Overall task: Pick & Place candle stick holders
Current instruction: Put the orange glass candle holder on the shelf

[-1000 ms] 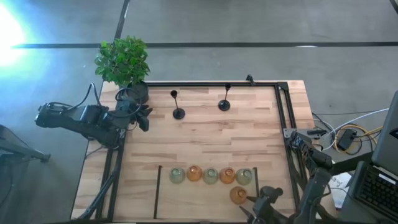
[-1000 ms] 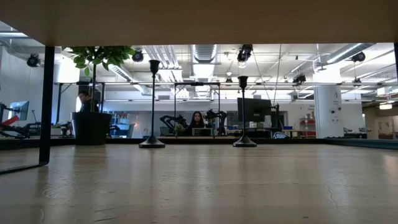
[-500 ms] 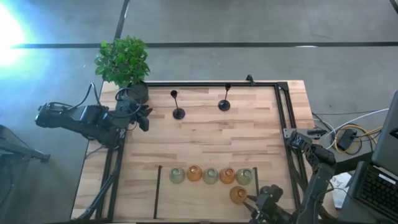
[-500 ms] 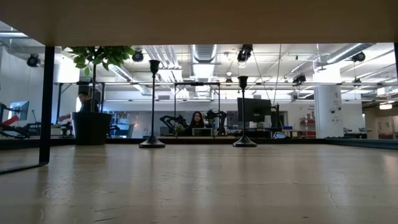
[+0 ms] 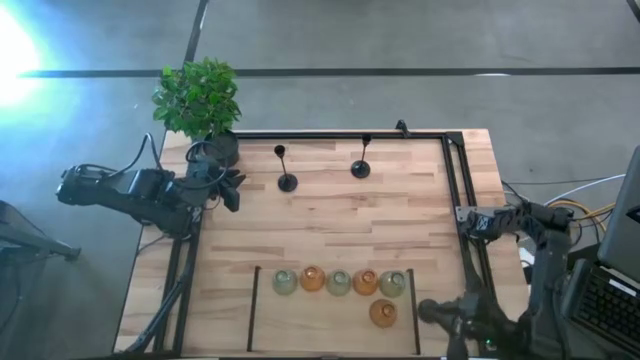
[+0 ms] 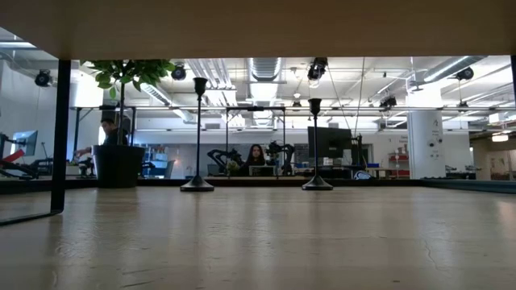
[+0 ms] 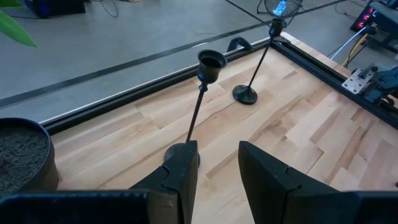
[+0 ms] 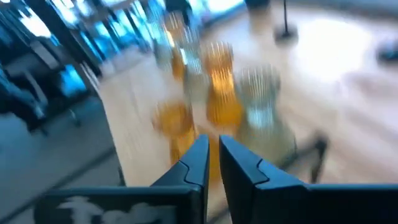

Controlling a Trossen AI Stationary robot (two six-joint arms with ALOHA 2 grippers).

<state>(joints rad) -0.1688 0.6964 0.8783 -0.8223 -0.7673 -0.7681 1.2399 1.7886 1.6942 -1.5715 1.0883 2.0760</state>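
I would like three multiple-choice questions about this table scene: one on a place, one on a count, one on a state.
1. Where does the potted plant stand?
A. far left corner of the table
B. near right corner
C. table centre

2. How many glass holders form the row near the front edge?
A. three
B. five
C. eight

3. How do the two black thin-stemmed holders stand?
A. lying flat
B. stacked
C. upright, apart

Answers:
1 A, the high view shows the plant at the far left corner.
2 B, five stand side by side, with one more amber holder in front.
3 C, the low view shows both stems vertical with a gap between.
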